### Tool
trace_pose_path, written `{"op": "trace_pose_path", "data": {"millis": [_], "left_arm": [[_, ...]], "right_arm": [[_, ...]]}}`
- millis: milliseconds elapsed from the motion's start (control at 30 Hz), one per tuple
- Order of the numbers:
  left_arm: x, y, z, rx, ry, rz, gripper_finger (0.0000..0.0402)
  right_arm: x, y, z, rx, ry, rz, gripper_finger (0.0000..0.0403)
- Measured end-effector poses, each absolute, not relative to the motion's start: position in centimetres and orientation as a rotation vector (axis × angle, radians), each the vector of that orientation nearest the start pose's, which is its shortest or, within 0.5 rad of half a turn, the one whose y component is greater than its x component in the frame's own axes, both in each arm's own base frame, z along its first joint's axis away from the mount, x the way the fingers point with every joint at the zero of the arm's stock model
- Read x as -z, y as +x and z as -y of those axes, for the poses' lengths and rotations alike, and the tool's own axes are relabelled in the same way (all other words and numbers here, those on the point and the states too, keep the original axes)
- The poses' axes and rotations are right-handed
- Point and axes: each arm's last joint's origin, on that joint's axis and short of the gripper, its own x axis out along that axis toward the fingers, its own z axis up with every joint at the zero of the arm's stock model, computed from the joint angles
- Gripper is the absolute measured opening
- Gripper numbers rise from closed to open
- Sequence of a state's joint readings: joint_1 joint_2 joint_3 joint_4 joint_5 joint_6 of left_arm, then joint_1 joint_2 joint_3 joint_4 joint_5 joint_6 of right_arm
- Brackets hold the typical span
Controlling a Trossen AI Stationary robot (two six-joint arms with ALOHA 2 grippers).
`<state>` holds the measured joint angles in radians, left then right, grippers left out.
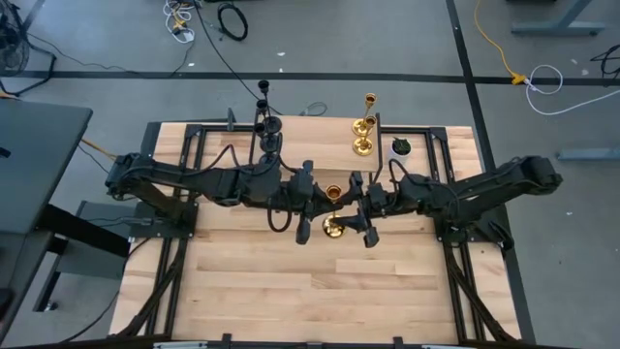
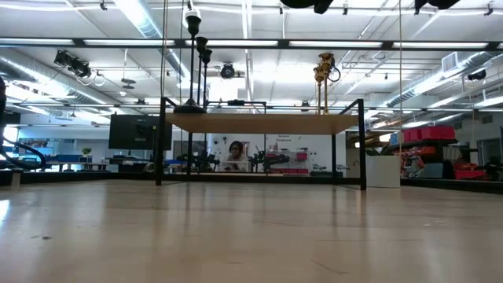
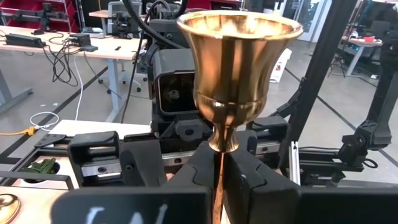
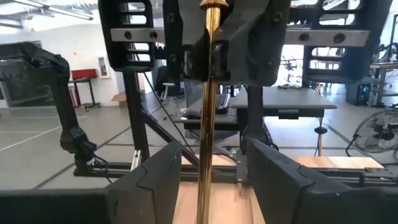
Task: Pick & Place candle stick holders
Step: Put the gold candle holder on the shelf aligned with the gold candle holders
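On table: 2 gold holders (image 1: 363,124), 3 black holders (image 1: 266,121).

The scene is lit evenly from overhead; rows of ceiling strip lights (image 2: 141,16) are seen in the low view, some blown out to white. Only soft, faint shadows are cast on the desk (image 1: 291,281) in the high view. Bright reflections are carried on the gold candle holder (image 3: 239,68) in the left wrist view. The near fingers are rendered blurred in both wrist views, and the desk surface nearest the low camera is soft.
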<state>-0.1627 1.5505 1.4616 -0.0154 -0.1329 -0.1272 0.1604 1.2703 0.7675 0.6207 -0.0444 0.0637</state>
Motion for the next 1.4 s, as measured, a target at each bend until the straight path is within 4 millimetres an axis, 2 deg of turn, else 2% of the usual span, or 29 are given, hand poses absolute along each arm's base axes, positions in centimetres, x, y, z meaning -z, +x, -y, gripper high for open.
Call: {"op": "trace_pose_path", "data": {"millis": [300, 433, 633, 933, 1167, 1400], "left_arm": [[-39.35, 35.56, 5.45, 0.022, -0.109, -0.125, 0.0014], [-39.36, 35.56, 5.45, 0.022, -0.109, -0.124, 0.0019], [-39.37, 35.55, 5.45, 0.022, -0.109, -0.123, 0.0018], [-39.39, 35.53, 5.43, 0.018, -0.106, -0.123, 0.0025], [-39.39, 35.53, 5.44, 0.020, -0.106, -0.123, 0.0019], [-39.48, 35.47, 5.61, 0.026, -0.112, -0.118, 0.0053]], "right_arm": [[-31.12, 28.15, -4.68, -0.207, 0.068, 0.136, 0.0180], [-31.07, 28.16, -4.68, -0.207, 0.067, 0.130, 0.0164], [-31.07, 28.16, -4.69, -0.206, 0.058, 0.131, 0.0113], [-31.07, 28.16, -4.70, -0.206, 0.045, 0.132, 0.0013], [-31.07, 28.16, -4.69, -0.205, 0.051, 0.132, 0.0010], [-31.05, 28.16, -4.69, -0.204, 0.031, 0.132, 0.0006]]}}
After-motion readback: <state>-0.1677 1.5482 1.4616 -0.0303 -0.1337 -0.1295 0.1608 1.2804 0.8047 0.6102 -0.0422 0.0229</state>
